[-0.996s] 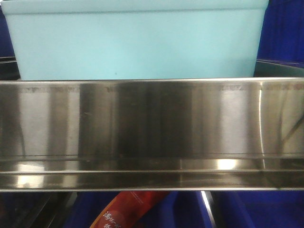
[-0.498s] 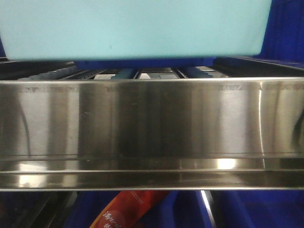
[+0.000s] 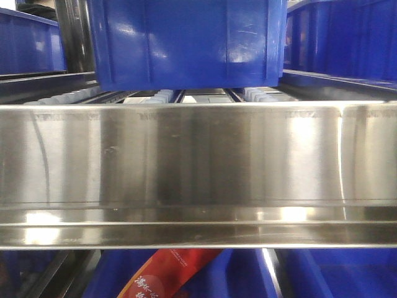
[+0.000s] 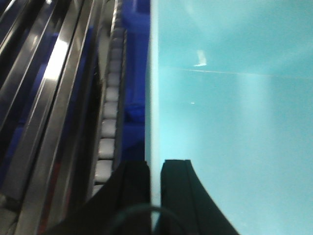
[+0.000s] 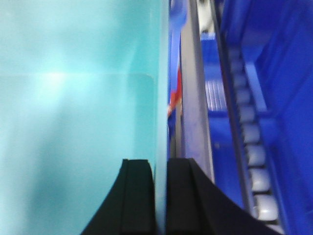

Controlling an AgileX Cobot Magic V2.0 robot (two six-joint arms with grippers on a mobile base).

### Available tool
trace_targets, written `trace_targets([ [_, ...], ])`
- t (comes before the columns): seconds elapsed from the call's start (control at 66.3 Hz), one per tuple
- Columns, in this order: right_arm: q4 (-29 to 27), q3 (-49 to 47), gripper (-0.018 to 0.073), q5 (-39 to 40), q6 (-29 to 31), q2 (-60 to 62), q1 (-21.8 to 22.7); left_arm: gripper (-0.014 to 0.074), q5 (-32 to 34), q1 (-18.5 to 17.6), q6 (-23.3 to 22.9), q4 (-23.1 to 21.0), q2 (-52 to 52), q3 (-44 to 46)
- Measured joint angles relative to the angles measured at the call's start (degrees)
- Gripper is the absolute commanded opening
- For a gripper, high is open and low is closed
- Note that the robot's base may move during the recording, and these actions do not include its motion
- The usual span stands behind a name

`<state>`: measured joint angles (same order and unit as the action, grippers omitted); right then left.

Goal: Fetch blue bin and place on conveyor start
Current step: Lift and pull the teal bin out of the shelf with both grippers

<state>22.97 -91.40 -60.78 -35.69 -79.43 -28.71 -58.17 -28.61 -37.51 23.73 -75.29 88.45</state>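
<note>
Left wrist-mounted view shows the left gripper [image 4: 155, 164] with fingers [image 4: 181, 191] clamped over a wall of the blue bin [image 4: 230, 122], the right gripper [image 5: 160, 161] likewise, so the bin seems fetched; placing it on the conveyor start, not in view, is left.

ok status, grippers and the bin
Left gripper shut on blue bin wall. Right gripper shut on opposite wall. Bin absent from front view; dark blue crate behind steel rail.

Brushed stainless metal, glossy and reflective, on the shelf rail [image 3: 198, 167]. Shiny moulded plastic with faint scuffs on the dark blue crate [image 3: 186, 43]. Smooth pale cyan plastic with a soft sheen on the blue bin [image 4: 230, 122]. White plastic rollers [image 4: 108, 122]. Matt black left gripper [image 4: 155, 169] and right gripper [image 5: 160, 166].
</note>
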Motion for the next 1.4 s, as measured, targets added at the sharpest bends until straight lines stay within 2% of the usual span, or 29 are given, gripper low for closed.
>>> trace_targets([
  [0.196,1.63,0.00,-0.0162,0.58,-0.14,1.84,-0.12,-0.0111,1.42,-0.35,-0.25,-0.48,0.79,0.99],
  [0.407,2.00,0.00,-0.0162,0.70,-0.28,2.22,-0.12,-0.0111,0.15,-0.77,0.36,-0.40,-1.47,5.93],
  [0.573,3.02,0.00,-0.0162,0.58,-0.28,2.22,-0.12,-0.0111,-3.69,-5.30,0.25,5.72,-4.61,9.16],
  [0.664,4.08,0.00,-0.0162,-0.34,-0.28,2.22,0.07,-0.0111,-5.10,-8.28,-3.00,10.57,-6.15,9.68],
  [0.77,4.32,0.00,-0.0162,-0.47,-0.28,2.35,0.84,-0.0111,-5.66,-9.84,-5.49,12.18,-6.50,9.68],
  [1.403,4.70,-2.95,-0.0162,-0.96,1.24,2.35,1.21,-0.0111,-4.19,-10.08,-6.59,13.55,-6.50,9.44],
])
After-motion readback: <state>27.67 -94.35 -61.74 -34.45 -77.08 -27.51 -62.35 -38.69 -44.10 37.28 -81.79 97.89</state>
